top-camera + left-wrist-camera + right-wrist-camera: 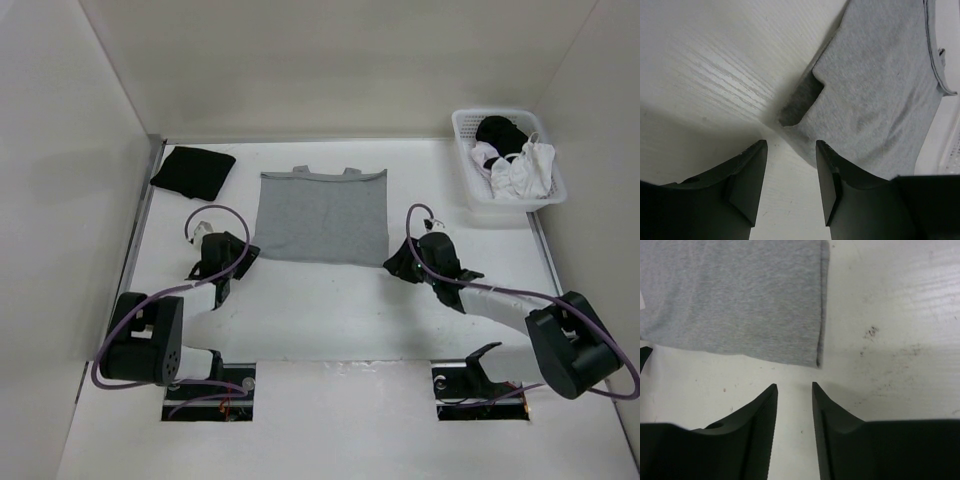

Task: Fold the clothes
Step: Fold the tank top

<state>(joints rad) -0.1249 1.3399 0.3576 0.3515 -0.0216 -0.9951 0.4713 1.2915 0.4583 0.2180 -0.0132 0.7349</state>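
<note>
ok so starting at the near edge: both arms reach out over the white table (330,310), one per near corner of the shirt. left gripper (240,256) sits just off the near-left corner, fingers apart w/ a bit of the shirt showing between them, and the wrist cam shows that corner just ahead of the gap, not pinched. right gripper (402,262) is the same deal at the near-right corner: jaws spread, gap a bit narrower, empty, and the hem is just beyond the tips w/o touching. so neither hand is holding anything rn. the grey tank top (320,215) lies flat mid-table between the two grippers as a tidy rectangle, and the straps (300,171) poke out along the far edge. at the near-left corner the left wrist cam shows two layers w/ a little dark pocket between them, so imo it's already doubled over once, bottom brought up toward the neck. edges look pretty square, no big wrinkles. what's left, prob one more fold side to side to make it compact, and maybe a move to a pile, can't say for sure. farther back there's a black garment (193,170) in the far-left corner that looks folded already, and a white basket (458,125) at far right w/ black and white stuff heaped in it
</note>
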